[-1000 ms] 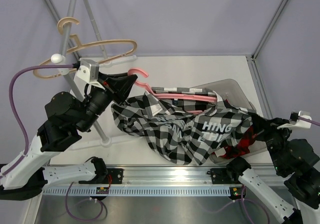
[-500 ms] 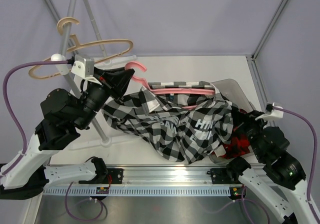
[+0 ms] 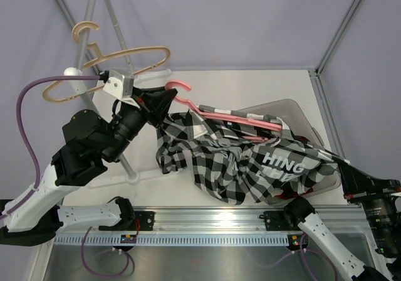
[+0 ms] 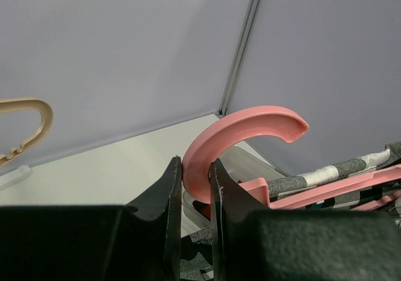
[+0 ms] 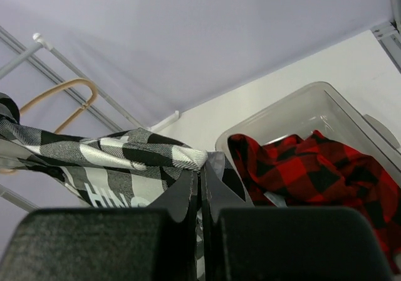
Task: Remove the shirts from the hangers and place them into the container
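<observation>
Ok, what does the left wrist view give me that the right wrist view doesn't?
Only left wrist: the left gripper shut on the hook of the pink hanger. Only right wrist: the right gripper shut on a fold of the black-and-white shirt, and the red-and-black shirt plainly lying in the container. Both: the black-and-white shirt and the beige hanger.

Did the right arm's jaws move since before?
Yes. The right gripper moved out past the container's near right corner, pulling the black-and-white shirt along.
</observation>
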